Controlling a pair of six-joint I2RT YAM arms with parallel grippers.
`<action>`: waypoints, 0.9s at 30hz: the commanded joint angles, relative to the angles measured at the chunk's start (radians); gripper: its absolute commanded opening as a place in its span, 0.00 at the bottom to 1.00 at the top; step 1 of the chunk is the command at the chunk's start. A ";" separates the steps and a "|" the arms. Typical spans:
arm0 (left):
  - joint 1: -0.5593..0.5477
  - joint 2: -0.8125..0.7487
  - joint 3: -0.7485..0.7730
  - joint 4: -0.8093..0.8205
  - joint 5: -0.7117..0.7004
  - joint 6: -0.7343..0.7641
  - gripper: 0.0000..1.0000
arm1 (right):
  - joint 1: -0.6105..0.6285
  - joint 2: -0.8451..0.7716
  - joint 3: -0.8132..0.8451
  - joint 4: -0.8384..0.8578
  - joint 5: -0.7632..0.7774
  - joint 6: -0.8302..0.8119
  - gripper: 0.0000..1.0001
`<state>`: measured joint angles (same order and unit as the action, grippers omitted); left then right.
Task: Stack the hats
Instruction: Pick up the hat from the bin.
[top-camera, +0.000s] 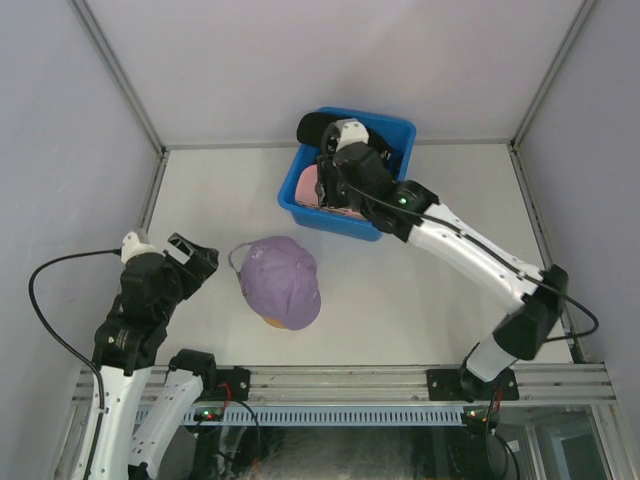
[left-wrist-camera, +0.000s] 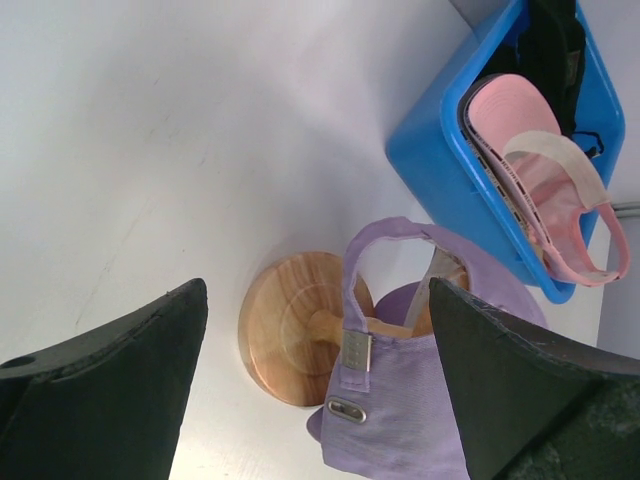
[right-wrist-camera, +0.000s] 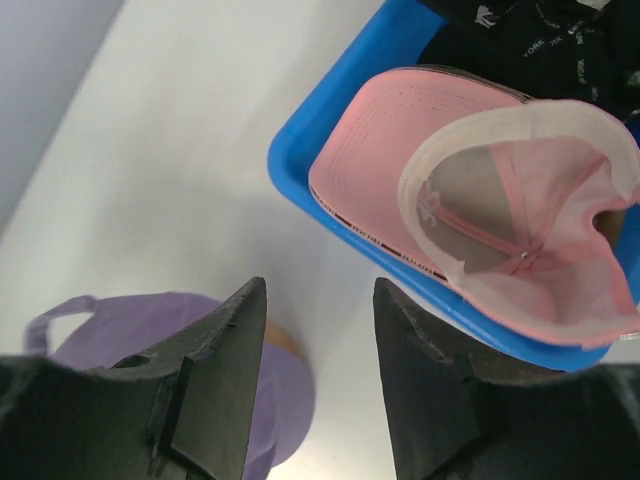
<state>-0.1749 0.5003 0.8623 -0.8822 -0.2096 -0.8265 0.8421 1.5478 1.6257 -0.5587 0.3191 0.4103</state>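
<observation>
A lavender cap (top-camera: 283, 280) sits on a round wooden head-form stand (left-wrist-camera: 285, 330) in the middle of the table; it also shows in the left wrist view (left-wrist-camera: 400, 410) and the right wrist view (right-wrist-camera: 150, 320). A pink cap (right-wrist-camera: 470, 200) lies upside down in the blue bin (top-camera: 395, 135), with a black cap (right-wrist-camera: 540, 40) behind it, draped over the bin's far rim (top-camera: 313, 127). My left gripper (top-camera: 205, 258) is open and empty, just left of the lavender cap's back strap (left-wrist-camera: 315, 290). My right gripper (right-wrist-camera: 318, 285) is open and empty, above the bin's near-left edge (top-camera: 335, 182).
The blue bin (left-wrist-camera: 440, 140) stands at the back centre, against the rear wall. Grey enclosure walls with metal posts close in the left, right and back sides. The wooden stand's base rests on the white table (top-camera: 420, 290).
</observation>
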 joint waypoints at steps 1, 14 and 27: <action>0.007 0.025 0.080 0.007 -0.025 -0.006 0.95 | -0.018 0.145 0.130 -0.078 -0.024 -0.181 0.47; 0.006 0.028 0.119 -0.020 -0.036 0.003 0.95 | -0.034 0.407 0.316 -0.106 -0.100 -0.300 0.48; 0.006 0.032 0.130 -0.014 -0.034 0.001 0.95 | -0.046 0.506 0.381 -0.125 -0.091 -0.354 0.48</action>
<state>-0.1749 0.5293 0.9375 -0.9230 -0.2337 -0.8276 0.8043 2.0487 1.9564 -0.6857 0.2256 0.0898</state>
